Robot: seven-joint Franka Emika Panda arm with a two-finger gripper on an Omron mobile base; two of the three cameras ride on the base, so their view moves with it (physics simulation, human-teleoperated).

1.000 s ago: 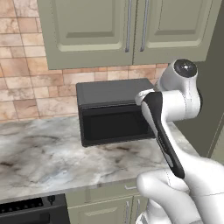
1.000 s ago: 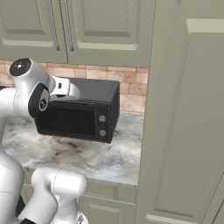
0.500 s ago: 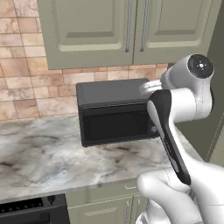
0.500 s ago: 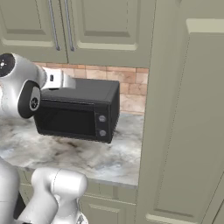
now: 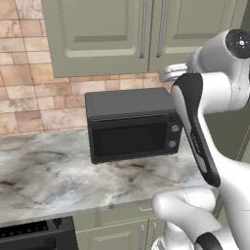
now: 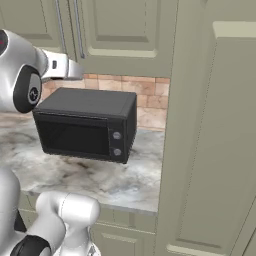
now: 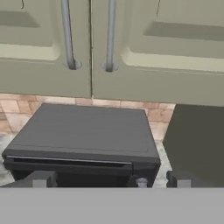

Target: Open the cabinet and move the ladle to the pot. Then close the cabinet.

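Note:
The cabinet (image 5: 107, 34) is a sage-green wall unit above the counter. Both its doors are shut, and two long silver bar handles (image 7: 66, 35) stand side by side at the middle seam. The same cabinet (image 6: 125, 30) fills the top of the right base view. My gripper (image 7: 109, 179) is open, its fingertips (image 7: 41, 178) wide apart with nothing between them. It faces the doors' lower edge from a distance, above the microwave. My hand (image 6: 62, 67) hangs just below the cabinet's bottom rail. The ladle is hidden and the pot is out of view.
A black microwave (image 5: 132, 127) sits on the marble counter (image 5: 49, 171) against the brick backsplash (image 5: 29, 88). A tall green pantry panel (image 6: 215, 140) rises at the right. A black stove edge (image 5: 34, 235) shows at lower left, with green base cabinets (image 5: 122, 229) under the counter.
The arm has risen, carrying the hand up from microwave height toward the cabinet's lower edge. The gripper stays open. Nothing else has moved.

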